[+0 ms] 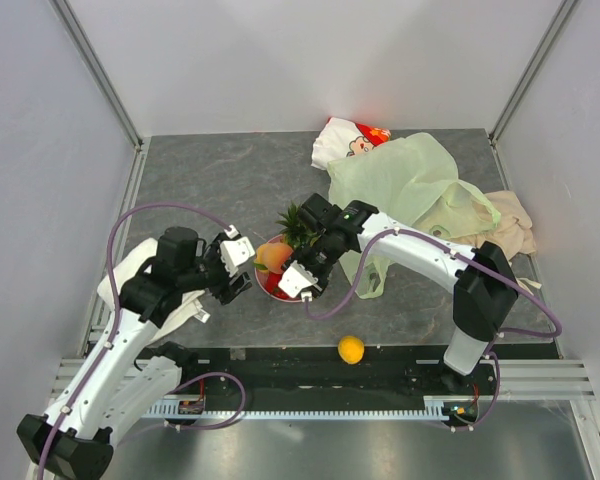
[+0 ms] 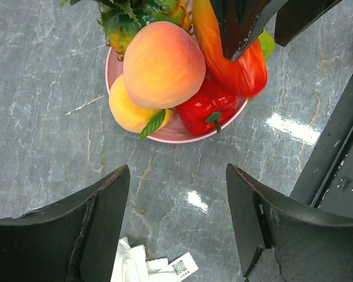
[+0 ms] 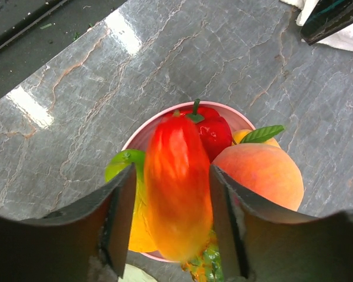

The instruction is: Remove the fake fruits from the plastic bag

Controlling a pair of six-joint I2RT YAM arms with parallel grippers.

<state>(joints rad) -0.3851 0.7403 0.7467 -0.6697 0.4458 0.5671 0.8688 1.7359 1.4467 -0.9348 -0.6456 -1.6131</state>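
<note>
Looks like I'm taking the mango [image 3: 175, 205] off the pink plate [image 3: 142, 138] toward the near edge of the table [image 1: 210, 170], can't tell if my right gripper [image 3: 172, 173] grips or flanks it; next, lift clear, back to the far-right-corner plastic bag [image 1: 410, 185].

Table [image 2: 47, 117]: grey, stone-look veined top, smooth and semi-gloss, with bright glare patches.
Mango [image 3: 176, 188], peach [image 2: 163, 64], red pepper [image 2: 209, 108]: moulded plastic. The mango and pepper are high gloss, the peach a duller satin.
Pink plate [image 2: 176, 137]: smooth, plastic-looking rim.
Plastic bag [image 1: 410, 185], far right: thin translucent film, crumpled.
Beige cloth [image 1: 510, 222] beside it: matt, soft, creased.
Left gripper [image 2: 177, 188]: fingers [image 2: 100, 229] matt black, finely grained.
Near edge: bare metal rail [image 1: 550, 376].
</note>
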